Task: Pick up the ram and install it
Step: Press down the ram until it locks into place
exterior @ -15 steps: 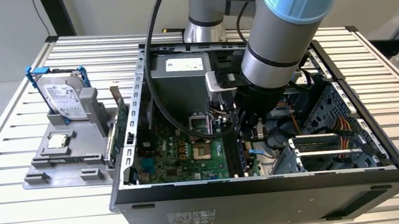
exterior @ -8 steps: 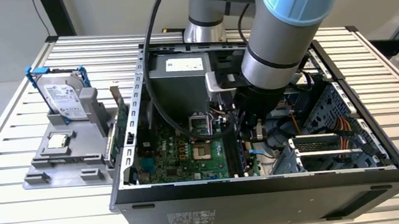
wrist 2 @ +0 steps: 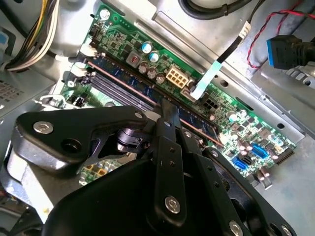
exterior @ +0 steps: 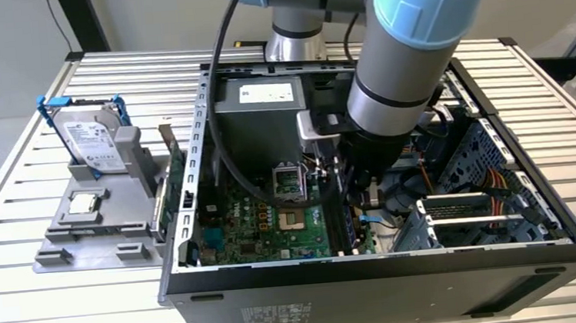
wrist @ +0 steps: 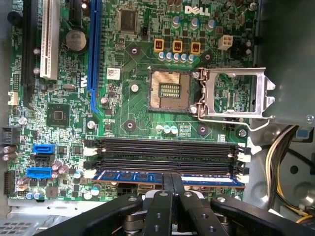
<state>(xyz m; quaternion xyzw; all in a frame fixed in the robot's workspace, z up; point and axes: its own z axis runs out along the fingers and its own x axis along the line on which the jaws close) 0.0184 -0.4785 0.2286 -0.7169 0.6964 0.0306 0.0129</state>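
Pinching ram mid-length: claw closed on it, stick seated in slot row on motherboard.

the gripper hides the middle of the ram; whether the ram sits fully in its slot cannot be told.

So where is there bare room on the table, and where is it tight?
Bare slats lie along the table's front edge, ahead of the grey fixture, and on the strip at the exterior view's right of the case. Inside the case it is crowded: the gripper sits over the ram in its slot, with cables and drive bays close by.
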